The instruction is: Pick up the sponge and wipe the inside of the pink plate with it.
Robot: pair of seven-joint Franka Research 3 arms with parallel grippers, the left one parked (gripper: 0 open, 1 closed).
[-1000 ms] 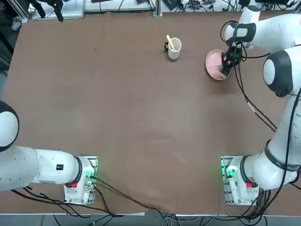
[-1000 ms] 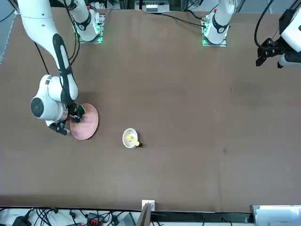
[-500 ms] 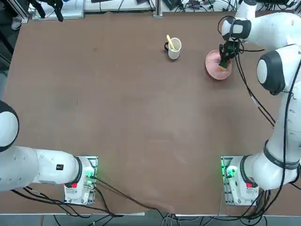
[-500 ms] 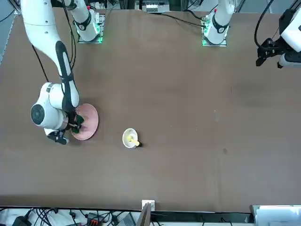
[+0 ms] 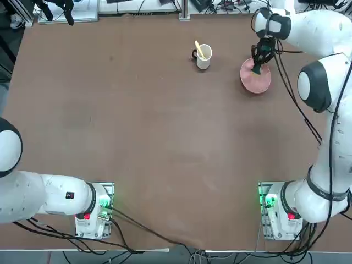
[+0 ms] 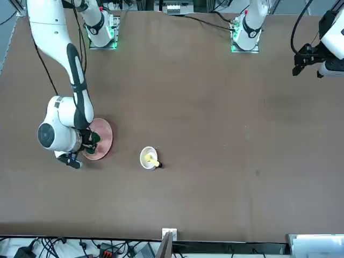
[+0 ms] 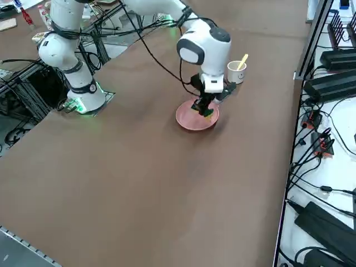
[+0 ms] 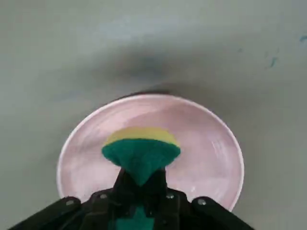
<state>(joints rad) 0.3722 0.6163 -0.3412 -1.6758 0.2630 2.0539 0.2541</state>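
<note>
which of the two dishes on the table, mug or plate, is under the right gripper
the pink plate, right beneath the right gripper; the white mug stands apart

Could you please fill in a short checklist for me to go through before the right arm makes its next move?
1. Sponge gripped by the right gripper: ok, the jaws are shut on it.
2. Yellow foam side facing away from the jaws, green side nearest them: ok.
3. Sponge over the inside of the pink plate: ok.
4. Sponge pressed firmly on the plate: cannot tell.
5. White mug standing upright, apart from the plate: ok.
6. Inside of the plate wiped all over: cannot tell.
</note>
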